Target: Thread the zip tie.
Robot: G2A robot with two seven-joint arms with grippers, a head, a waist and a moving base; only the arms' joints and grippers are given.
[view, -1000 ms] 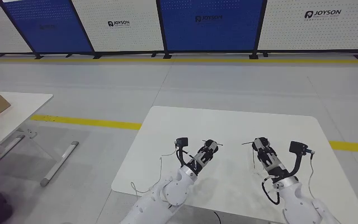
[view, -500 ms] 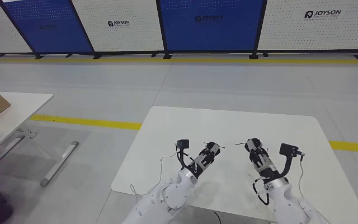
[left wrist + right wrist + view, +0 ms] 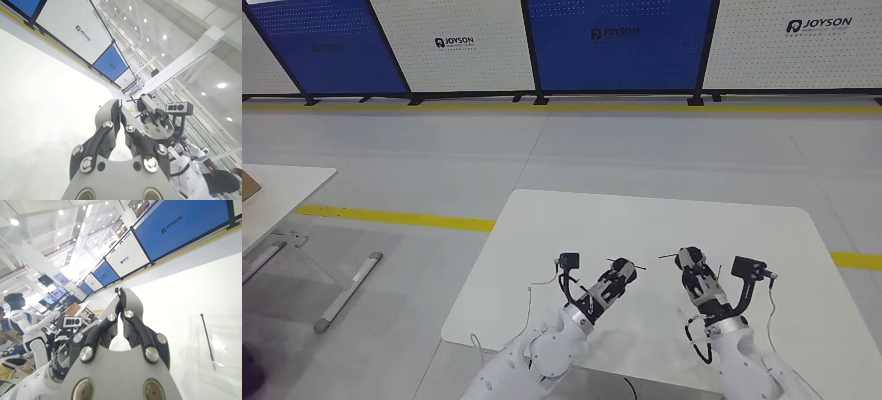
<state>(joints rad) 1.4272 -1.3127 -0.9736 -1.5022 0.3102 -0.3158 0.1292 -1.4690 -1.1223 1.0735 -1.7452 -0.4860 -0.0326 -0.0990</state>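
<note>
My left gripper hovers over the white table's near part, shut on a thin black zip tie strip whose end pokes out toward the other arm. My right gripper is close beside it, shut on a black zip tie end whose small head sticks out past the fingertips. In the left wrist view the right gripper shows a short black tip pointing at the left one. A small gap separates the two. Whether both hold one tie I cannot tell.
A spare black zip tie lies flat on a clear tray on the table beside my right arm. The table's far half is bare white. Blue and white panel fencing stands well beyond the table.
My right gripper has moved left, toward the left gripper, and the gap between them has narrowed. The left gripper has shifted only slightly.
</note>
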